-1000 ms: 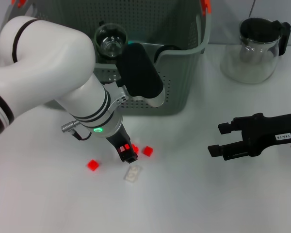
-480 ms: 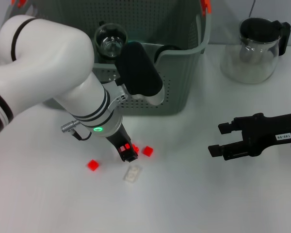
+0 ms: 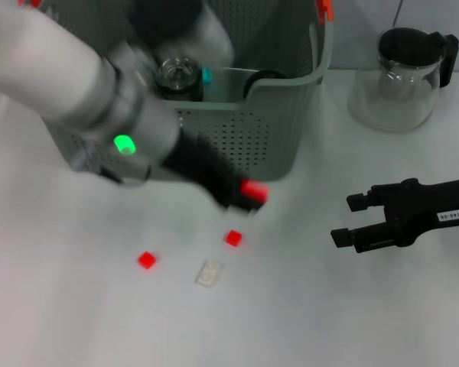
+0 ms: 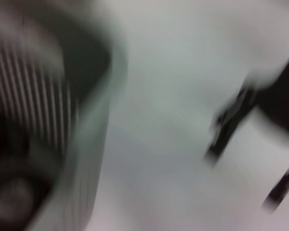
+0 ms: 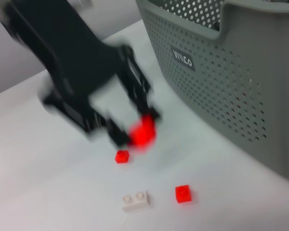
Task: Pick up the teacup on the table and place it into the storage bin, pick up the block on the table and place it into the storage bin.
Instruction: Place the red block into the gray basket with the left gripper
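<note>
The teacup (image 3: 176,73), a clear glass cup, sits inside the grey perforated storage bin (image 3: 245,145) at the back. My left gripper (image 3: 247,196) is shut on a small red block (image 3: 253,190), held above the table just in front of the bin's front wall. The right wrist view shows the same gripper (image 5: 138,135) with the red block (image 5: 143,132) between its dark fingers. Two more red blocks (image 3: 232,238) (image 3: 146,260) and a white block (image 3: 209,273) lie on the table below. My right gripper (image 3: 346,219) hovers open at the right, holding nothing.
A glass teapot (image 3: 402,76) with a black lid stands at the back right. The bin (image 5: 231,82) has orange clips (image 3: 323,9) on its rim. The table is white.
My left arm has swung up and to the right off the table, carrying one red block from beside the white block toward the bin's front. The right arm has stayed put.
</note>
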Motion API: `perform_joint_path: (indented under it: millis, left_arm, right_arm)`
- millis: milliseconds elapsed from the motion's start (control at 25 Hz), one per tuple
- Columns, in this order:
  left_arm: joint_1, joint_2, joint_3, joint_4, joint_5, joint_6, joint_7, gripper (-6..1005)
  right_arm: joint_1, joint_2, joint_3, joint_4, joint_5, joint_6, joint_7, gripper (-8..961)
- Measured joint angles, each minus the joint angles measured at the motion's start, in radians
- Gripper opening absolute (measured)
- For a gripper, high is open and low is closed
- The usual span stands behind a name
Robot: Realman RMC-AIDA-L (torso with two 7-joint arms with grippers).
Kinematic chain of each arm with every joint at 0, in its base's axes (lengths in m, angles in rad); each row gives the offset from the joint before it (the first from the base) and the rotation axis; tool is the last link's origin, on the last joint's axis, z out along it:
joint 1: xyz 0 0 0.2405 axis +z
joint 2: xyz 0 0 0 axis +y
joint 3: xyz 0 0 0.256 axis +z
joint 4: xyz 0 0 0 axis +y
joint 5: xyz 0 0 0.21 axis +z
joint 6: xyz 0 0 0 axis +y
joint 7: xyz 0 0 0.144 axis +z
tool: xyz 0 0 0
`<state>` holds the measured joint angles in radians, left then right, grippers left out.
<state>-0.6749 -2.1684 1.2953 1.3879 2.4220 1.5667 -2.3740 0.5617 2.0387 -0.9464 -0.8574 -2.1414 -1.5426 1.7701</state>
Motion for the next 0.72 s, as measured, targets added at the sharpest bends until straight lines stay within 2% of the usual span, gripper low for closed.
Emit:
perform_joint_path:
  millis: [120, 160, 280, 480, 600, 720]
  left_arm:
    - [-0.001, 0.008, -0.173, 0.067, -0.13, 0.053, 0.043, 405]
    - [-0.008, 0.013, -0.235, 0.081, -0.161, 0.056, 0.053, 405]
    - [-0.038, 0.039, -0.35, 0.081, -0.186, 0.012, 0.061, 405]
    - [-0.065, 0.077, -0.384, 0.015, -0.175, -0.155, 0.035, 404]
    - [-0.067, 0.08, -0.383, -0.023, -0.169, -0.252, 0.028, 404]
    - [-0.067, 0.08, -0.379, -0.038, -0.165, -0.295, 0.033, 438]
  right_arm:
    - [0.0, 0.0, 0.0, 0.0, 0.0, -0.002, -0.002, 886]
    - [0.0, 0.0, 0.0, 0.0, 0.0, -0.002, -0.003, 886]
    - [0.0, 0.0, -0.002, 0.0, 0.0, -0.002, -0.004, 886]
    - [0.002, -0.001, -0.002, 0.0, 0.0, -0.001, -0.004, 887]
    - [0.004, -0.001, -0.003, 0.0, 0.0, 0.0, -0.004, 887]
    - [0.006, -0.002, -0.007, -0.002, 0.0, -0.003, 0.002, 887]
